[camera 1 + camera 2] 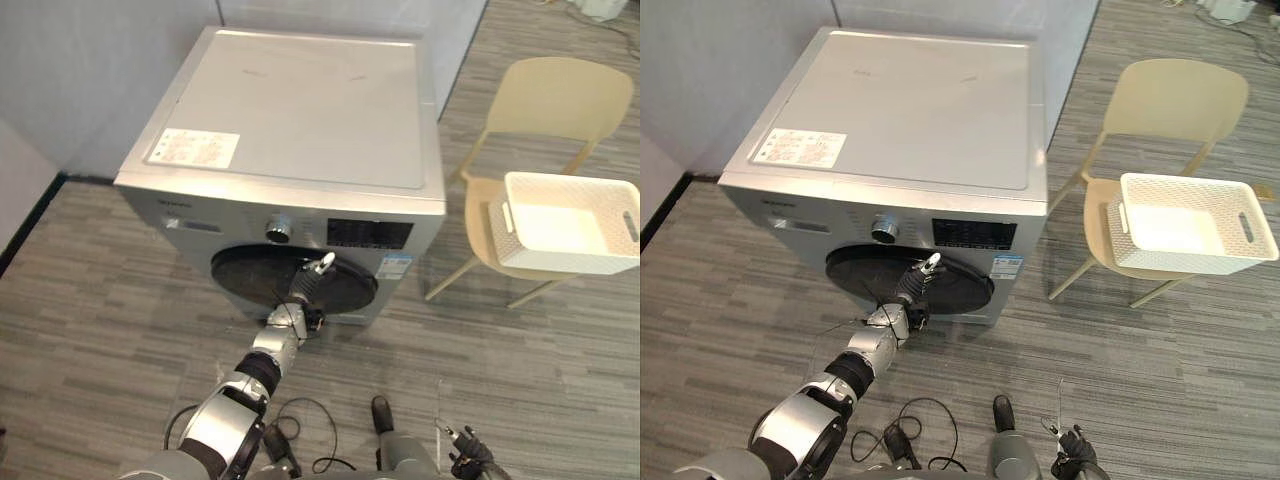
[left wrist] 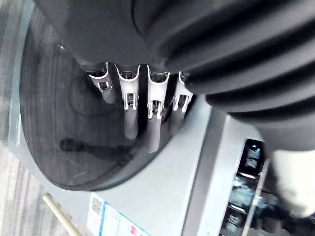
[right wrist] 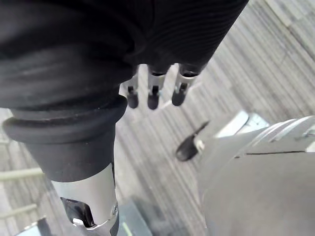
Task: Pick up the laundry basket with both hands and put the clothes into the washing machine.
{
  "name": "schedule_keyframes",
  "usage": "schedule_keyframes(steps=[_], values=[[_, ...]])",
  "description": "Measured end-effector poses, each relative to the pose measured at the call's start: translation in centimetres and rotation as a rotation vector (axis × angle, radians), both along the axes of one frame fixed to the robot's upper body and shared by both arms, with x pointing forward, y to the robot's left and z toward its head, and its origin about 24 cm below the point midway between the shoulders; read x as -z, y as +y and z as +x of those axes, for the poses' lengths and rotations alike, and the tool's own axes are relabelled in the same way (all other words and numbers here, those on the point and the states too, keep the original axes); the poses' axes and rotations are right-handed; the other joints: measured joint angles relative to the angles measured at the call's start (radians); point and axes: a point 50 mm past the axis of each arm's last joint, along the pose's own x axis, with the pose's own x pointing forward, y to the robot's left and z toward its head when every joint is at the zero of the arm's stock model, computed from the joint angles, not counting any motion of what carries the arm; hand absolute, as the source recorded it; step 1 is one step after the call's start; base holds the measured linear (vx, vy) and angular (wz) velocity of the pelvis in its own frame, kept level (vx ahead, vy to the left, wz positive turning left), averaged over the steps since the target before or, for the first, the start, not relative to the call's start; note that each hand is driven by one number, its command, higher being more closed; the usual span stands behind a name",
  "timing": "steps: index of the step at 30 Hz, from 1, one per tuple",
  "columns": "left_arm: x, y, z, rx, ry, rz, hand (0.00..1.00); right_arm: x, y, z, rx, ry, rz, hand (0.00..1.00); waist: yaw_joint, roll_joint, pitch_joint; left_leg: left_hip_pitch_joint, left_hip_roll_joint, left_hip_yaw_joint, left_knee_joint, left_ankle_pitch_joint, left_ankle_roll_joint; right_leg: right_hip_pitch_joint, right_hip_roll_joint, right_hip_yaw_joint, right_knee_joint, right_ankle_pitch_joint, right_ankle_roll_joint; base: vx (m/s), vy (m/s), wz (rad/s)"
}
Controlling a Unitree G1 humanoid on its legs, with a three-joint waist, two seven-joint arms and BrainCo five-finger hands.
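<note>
left hand (image 1: pixel 305 286) straight-fingered at rim of washer door (image 1: pixel 250 276), right hand (image 1: pixel 470 458) slack over floor (image 1: pixel 545 380)

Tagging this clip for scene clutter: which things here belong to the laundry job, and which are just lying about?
Job: washing machine, its dark round door, white laundry basket, left hand at the door, right hand held low.
Just there: beige chair under the basket, grey floor.
</note>
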Motion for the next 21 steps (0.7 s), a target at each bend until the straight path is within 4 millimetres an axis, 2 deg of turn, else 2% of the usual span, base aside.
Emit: schedule_keyframes(steps=[2, 5, 7, 8, 9, 11, 13, 14, 15, 16, 17, 18, 19, 21], values=[[0.8, 0.4, -1.2, -0.012, -0.009, -0.039, 0.0, 0.2, 0.7, -0.4, 0.012, 0.009, 0.022, 0.0, 0.003, 0.0, 0.0, 0.008, 0.013, 0.002, 0.0, -0.001, -0.002, 0.014, 0.012, -0.005, -0.01, 0.003, -0.007, 0.0, -0.05, 0.01], [3.8, 1.9, -4.0, -0.077, 0.089, -0.064, 0.0, 0.5, 1.2, -1.2, 0.025, 0.024, 0.043, 0.0, 0.021, 0.004, -0.002, 0.037, 0.019, -0.002, 0.0, -0.005, -0.007, 0.049, 0.013, -0.015, -0.015, -0.003, -0.015, 0.01, -0.02, 0.09], [7.1, 3.9, -7.4, -0.14, 0.216, -0.06, 0.0, 0.6, 1.1, -1.7, 0.035, 0.035, 0.043, 0.0, 0.03, 0.012, -0.011, 0.034, 0.018, -0.03, 0.0, -0.006, -0.008, 0.071, 0.011, -0.047, -0.028, -0.006, -0.017, 0.02, -0.015, 0.34], [8.1, 4.4, -8.4, -0.156, 0.259, -0.054, 0.0, 0.6, 1.1, -1.7, 0.035, 0.036, 0.043, 0.0, 0.034, 0.013, -0.012, 0.034, 0.017, -0.036, 0.0, -0.005, -0.008, 0.077, 0.009, -0.055, -0.029, -0.008, -0.017, 0.03, -0.005, 0.36], [9.9, 5.7, -10.6, -0.204, 0.351, -0.041, 0.0, 0.6, 1.0, -1.7, 0.034, 0.037, 0.042, 0.0, 0.053, 0.015, -0.015, 0.035, 0.015, -0.046, 0.0, -0.005, -0.008, 0.085, 0.004, -0.066, -0.029, -0.012, -0.015, 0.03, 0.009, 0.28], [11.8, 7.2, -13.6, -0.257, 0.464, -0.007, 0.0, 0.6, 1.1, -1.7, 0.028, 0.039, 0.042, 0.0, 0.063, 0.014, -0.017, 0.036, 0.012, -0.071, 0.0, -0.005, -0.008, 0.1, -0.003, -0.09, -0.028, -0.018, -0.011, 0.04, 0.016, 0.4], [14.2, 9.5, -18.7, -0.341, 0.64, 0.04, 0.0, 0.8, 1.6, -1.3, 0.001, 0.053, 0.056, 0.0, 0.085, 0.008, -0.028, 0.044, 0.006, -0.106, 0.0, -0.005, -0.008, 0.133, -0.007, -0.127, -0.028, -0.029, -0.009, 0.06, 0.0, 0.5], [14.7, 10.0, -20.0, -0.368, 0.68, 0.043, 0.0, 0.8, 1.7, -1.1, -0.01, 0.053, 0.058, 0.0, 0.094, 0.006, -0.03, 0.047, 0.003, -0.116, 0.0, -0.005, -0.008, 0.143, -0.01, -0.136, -0.028, -0.033, -0.01, 0.07, 0.015, 0.6], [15.5, 10.8, -22.8, -0.428, 0.769, 0.037, 0.0, 0.8, 1.9, -0.8, -0.038, 0.058, 0.054, 0.0, 0.11, 0.004, -0.038, 0.052, -0.006, -0.144, 0.0, -0.005, -0.007, 0.167, -0.02, -0.167, -0.028, -0.043, -0.003, 0.05, 0.023, 0.52], [15.7, 11.0, -23.9, -0.451, 0.8, 0.034, 0.0, 0.9, 2.1, -0.7, -0.05, 0.061, 0.056, 0.0, 0.117, 0.002, -0.045, 0.051, -0.01, -0.152, 0.0, -0.005, -0.007, 0.171, -0.022, -0.175, -0.027, -0.046, -0.002, 0.06, 0.038, 0.63], [16.0, 11.4, -25.9, -0.521, 0.852, 0.004, 0.0, 0.9, 2.2, -0.3, -0.076, 0.063, 0.054, 0.0, 0.135, -0.001, -0.056, 0.05, -0.02, -0.173, 0.0, -0.006, -0.006, 0.184, -0.033, -0.197, -0.026, -0.052, 0.001, 0.04, 0.032, 0.45], [16.1, 11.6, -26.3, -0.551, 0.864, -0.007, 0.0, 0.8, 2.2, 0.0, -0.088, 0.06, 0.054, 0.0, 0.138, -0.002, -0.058, 0.051, -0.025, -0.188, 0.0, -0.006, -0.006, 0.192, -0.039, -0.212, -0.025, -0.056, 0.002, 0.04, 0.043, 0.69], [16.2, 11.9, -27.2, -0.587, 0.885, -0.019, 0.0, 0.9, 2.6, 0.5, -0.109, 0.065, 0.059, 0.0, 0.16, -0.005, -0.067, 0.051, -0.039, -0.219, 0.0, -0.007, -0.003, 0.209, -0.053, -0.245, -0.018, -0.072, 0.005, 0.03, 0.058, 0.64], [16.2, 12.0, -27.7, -0.61, 0.897, -0.029, 0.0, 0.8, 3.1, 1.3, -0.165, 0.062, 0.057, 0.0, 0.169, -0.012, -0.072, 0.053, -0.059, -0.258, 0.0, -0.012, 0.005, 0.23, -0.074, -0.286, 0.002, -0.094, 0.01, 0.03, 0.069, 0.84]])
